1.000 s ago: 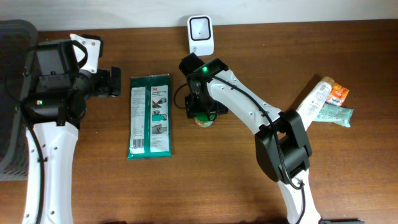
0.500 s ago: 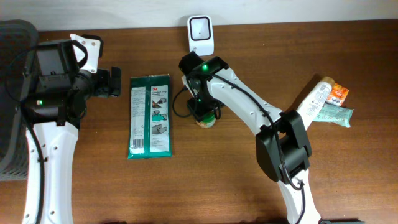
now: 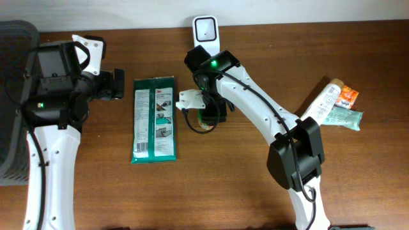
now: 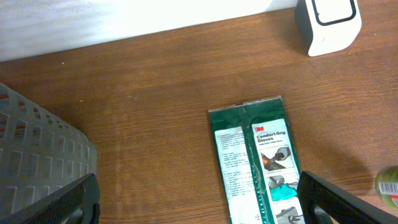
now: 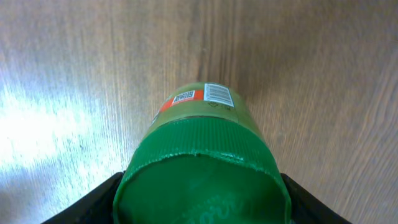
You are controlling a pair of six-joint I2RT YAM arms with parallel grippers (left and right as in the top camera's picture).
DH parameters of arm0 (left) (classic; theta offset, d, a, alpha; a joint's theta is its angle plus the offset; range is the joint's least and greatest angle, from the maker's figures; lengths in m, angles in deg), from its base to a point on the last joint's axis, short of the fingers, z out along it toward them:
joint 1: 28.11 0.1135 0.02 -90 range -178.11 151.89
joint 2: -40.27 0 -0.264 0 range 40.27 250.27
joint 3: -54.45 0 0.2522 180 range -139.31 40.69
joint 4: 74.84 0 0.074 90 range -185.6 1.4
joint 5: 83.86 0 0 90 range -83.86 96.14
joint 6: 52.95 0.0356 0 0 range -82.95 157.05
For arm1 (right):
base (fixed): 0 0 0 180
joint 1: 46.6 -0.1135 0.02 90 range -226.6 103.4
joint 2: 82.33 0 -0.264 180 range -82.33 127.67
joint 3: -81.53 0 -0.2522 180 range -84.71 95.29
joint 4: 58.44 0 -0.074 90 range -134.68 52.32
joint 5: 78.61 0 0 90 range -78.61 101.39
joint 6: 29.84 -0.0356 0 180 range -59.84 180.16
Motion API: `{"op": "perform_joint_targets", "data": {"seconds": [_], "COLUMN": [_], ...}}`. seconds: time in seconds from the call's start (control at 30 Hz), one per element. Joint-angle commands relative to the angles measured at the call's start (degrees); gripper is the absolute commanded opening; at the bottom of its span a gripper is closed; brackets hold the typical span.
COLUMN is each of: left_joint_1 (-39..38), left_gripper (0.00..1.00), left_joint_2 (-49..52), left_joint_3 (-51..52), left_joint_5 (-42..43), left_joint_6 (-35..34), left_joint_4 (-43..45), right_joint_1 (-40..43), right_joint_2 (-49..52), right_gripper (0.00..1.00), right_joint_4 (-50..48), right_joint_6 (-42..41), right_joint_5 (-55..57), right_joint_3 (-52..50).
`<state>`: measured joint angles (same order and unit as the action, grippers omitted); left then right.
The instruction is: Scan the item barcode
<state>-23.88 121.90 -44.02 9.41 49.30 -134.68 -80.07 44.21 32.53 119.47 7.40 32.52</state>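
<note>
**Right gripper clamps green-lidded jar in front of the scanner**

The right gripper (image 5: 199, 204) holds the jar (image 5: 200, 127) by its ribbed green lid (image 5: 202, 171). In the right wrist view, its 2 dark fingers (image 5: 93, 200) press against the lid from either side, set about as far apart as the lid is wide. The jar's label shows above the lid, with a small black-and-white barcode (image 5: 217, 94) next to an orange patch, both turned towards the wrist camera. Whether the base of the jar touches the table (image 3: 211, 185) cannot be told.

From overhead, the jar is mostly hidden under the right arm. It sits just on the near side of the white scanner (image 3: 206, 35), which stands at the far edge of the table. It is just to the right of the green glove packet (image 3: 154, 118).

The left gripper (image 3: 119, 84) hangs to the left of the packet's far end with its fingers (image 4: 68, 202) spread wide and nothing between them. In the left wrist view, the packet lies flat, with its long side running from far to near. A grey mesh basket (image 3: 11, 96) stands at the left edge of the table.

Well to the right lie 3 more items in a loose cluster: a white tube (image 3: 324, 100), an orange packet (image 3: 349, 96) and a pale green packet (image 3: 345, 117).
</note>
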Motion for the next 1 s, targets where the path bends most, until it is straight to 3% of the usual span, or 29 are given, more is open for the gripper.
{"op": "perform_joint_targets", "data": {"seconds": [0.0, 0.27, 0.37, 0.4, 0.43, 0.53, 0.57, 0.67, 0.77, 0.87, 0.97], "left_joint_1": [-0.1, -0.1, -0.1, -0.1, -0.1, -0.1, -0.1, -0.1, -0.1, -0.1, -0.1], "left_gripper": [0.99, 0.99, 0.99, 0.99, 0.99, 0.99, 0.99, 0.99, 0.99, 0.99, 0.99], "left_joint_2": [-0.5, -0.5, -0.5, -0.5, -0.5, -0.5, -0.5, -0.5, -0.5, -0.5, -0.5], "left_joint_3": [-0.7, -0.7, -0.7, -0.7, -0.7, -0.7, -0.7, -0.7, -0.7, -0.7, -0.7], "left_joint_5": [0.8, 0.8, 0.8, 0.8, 0.8, 0.8, 0.8, 0.8, 0.9, 0.9, 0.8], "left_joint_6": [0.5, 0.5, 0.5, 0.5, 0.5, 0.5, 0.5, 0.5, 0.5, 0.5, 0.5], "left_joint_4": [0.1, 0.1, 0.1, 0.1, 0.1, 0.1, 0.1, 0.1, 0.1, 0.1, 0.1], "right_joint_1": [-0.2, 0.6, 2.4, 2.4, 2.4, 2.4, 2.4, 2.4, 2.4, 2.4, 2.4], "right_joint_2": [-1.5, 0.9, 1.6, 1.6, 1.3, 0.4, 0.3, 0.3, 0.4, 0.6, 0.6], "right_gripper": [0.66, 0.69, 0.70, 0.79, 0.98, 0.98, 0.98, 0.98, 0.98, 0.96, 0.94], "right_joint_4": [0.2, 3.4, 2.7, 2.3, 2.3, 2.3, 2.3, 3.1, 3.1, -1.8, -8.0], "right_joint_6": [7.1, 28.6, 30.3, 30.2, 29.1, 15.1, 1.1, -28.7, -37.6, -66.3, -70.8], "right_joint_5": [-1.8, -1.6, -1.9, -1.9, -1.8, -2.0, -2.0, -1.8, -8.6, -2.2, 2.8], "right_joint_3": [1.3, -2.2, -3.6, -3.5, -3.2, 3.1, 8.8, 16.3, 14.3, 7.6, -0.4]}}
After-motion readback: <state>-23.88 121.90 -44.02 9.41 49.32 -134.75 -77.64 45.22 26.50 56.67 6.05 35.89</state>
